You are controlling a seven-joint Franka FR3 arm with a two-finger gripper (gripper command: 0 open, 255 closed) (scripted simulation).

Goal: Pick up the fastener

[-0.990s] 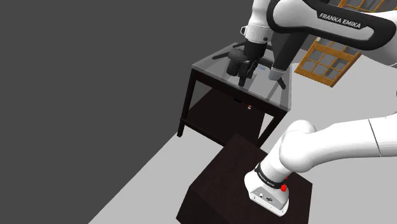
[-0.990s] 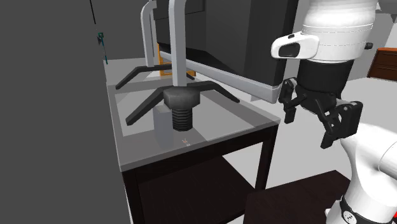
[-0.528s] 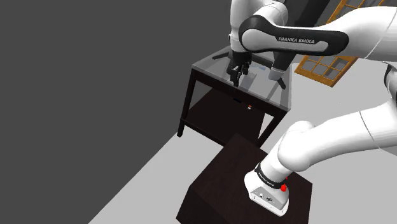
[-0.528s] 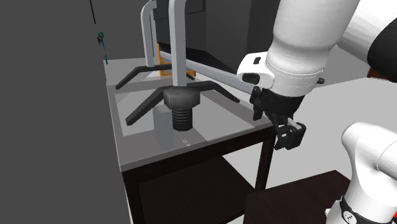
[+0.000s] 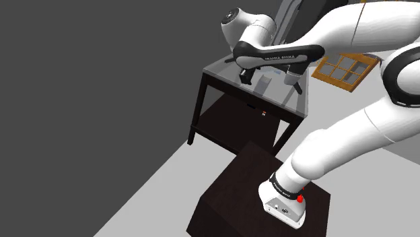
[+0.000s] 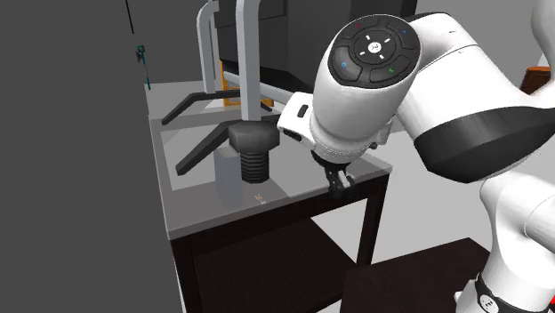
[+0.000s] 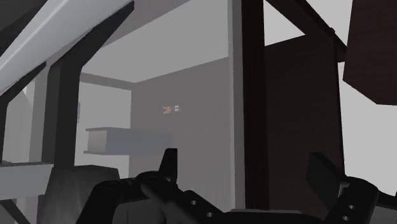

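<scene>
Currently the black two-finger gripper (image 6: 339, 180) hangs spread and empty; the dark grey hex-headed bolt (image 6: 249, 149) stands upright, toward the second exterior view's left of it.

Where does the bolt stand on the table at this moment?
In the second exterior view the bolt stands head up on the glass table, near the dark spread legs; the open gripper is on its right in that view, not touching it.

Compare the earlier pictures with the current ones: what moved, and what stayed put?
The gripper swung from the second exterior view's right in towards the bolt and now sits low at the table edge, fingers open. Nothing was grasped. Bolt, table and chair base stayed put.
</scene>
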